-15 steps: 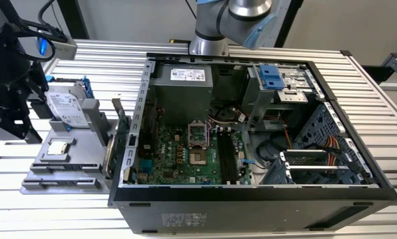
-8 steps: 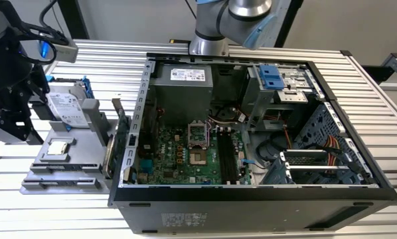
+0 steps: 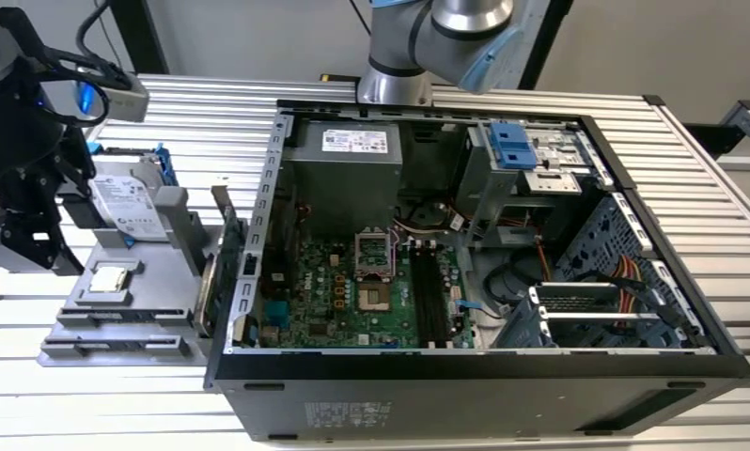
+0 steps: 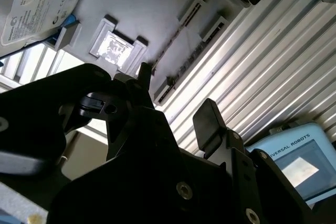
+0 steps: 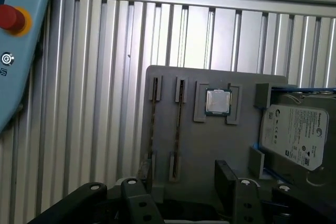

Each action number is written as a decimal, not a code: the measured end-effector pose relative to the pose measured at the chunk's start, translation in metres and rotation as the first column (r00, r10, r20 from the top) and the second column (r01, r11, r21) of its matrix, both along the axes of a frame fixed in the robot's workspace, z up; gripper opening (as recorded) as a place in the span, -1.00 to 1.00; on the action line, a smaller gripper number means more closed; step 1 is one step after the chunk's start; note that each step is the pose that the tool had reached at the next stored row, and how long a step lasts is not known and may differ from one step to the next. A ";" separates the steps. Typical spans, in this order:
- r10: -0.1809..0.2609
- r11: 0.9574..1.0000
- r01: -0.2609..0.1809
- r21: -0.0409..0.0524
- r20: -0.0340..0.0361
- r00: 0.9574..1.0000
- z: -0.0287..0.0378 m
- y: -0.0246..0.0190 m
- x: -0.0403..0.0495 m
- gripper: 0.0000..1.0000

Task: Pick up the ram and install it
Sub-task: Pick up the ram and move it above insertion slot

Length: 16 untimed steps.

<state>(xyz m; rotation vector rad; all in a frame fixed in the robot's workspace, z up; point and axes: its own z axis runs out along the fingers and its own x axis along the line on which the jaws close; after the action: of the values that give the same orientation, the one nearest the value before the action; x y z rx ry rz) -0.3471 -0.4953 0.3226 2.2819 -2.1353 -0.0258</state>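
The hand point(image 5: 178, 190) runs off the edge of the first wrist view, leaving just its finger ends to see. The ram point(image 5: 178, 129) sits edge-on in the grey tray point(image 5: 210, 145), too thin to make out any detail. The hard drive point(image 5: 296, 135) and the pendant point(image 5: 21, 40) are both cropped. In the exterior view, the arm point(image 3: 445, 38) at twelve o'clock of the computer case point(image 3: 476, 376) is cut by the frame.

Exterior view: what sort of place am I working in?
Probably a robotics lab bench for computer assembly: an open computer case with its motherboard exposed sits on a ribbed metal table, beside a grey tray holding a hard drive.
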 end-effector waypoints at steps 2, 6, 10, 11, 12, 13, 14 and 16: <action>0.000 1.000 0.000 0.000 0.000 1.000 -0.0017 0.0000 0.0000 1.00; 0.000 1.000 0.000 0.000 0.000 1.000 -0.0050 -0.0001 0.0000 1.00; 0.000 1.000 0.000 0.000 0.000 1.000 -0.0074 -0.0001 0.0000 1.00; 0.000 1.000 0.000 0.000 0.000 1.000 -0.0081 -0.0001 0.0000 1.00; 0.000 1.000 0.000 0.000 0.000 1.000 -0.0085 -0.0001 0.0000 1.00; 0.000 1.000 0.000 0.000 0.000 1.000 -0.0091 -0.0001 0.0000 1.00; 0.000 1.000 0.000 0.000 0.000 1.000 -0.0097 -0.0001 0.0001 1.00; 0.000 1.000 0.000 0.000 0.000 1.000 -0.0109 -0.0002 0.0000 1.00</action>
<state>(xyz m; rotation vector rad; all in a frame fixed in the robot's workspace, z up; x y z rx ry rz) -0.3471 -0.4954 0.3117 2.2818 -2.1351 -0.0258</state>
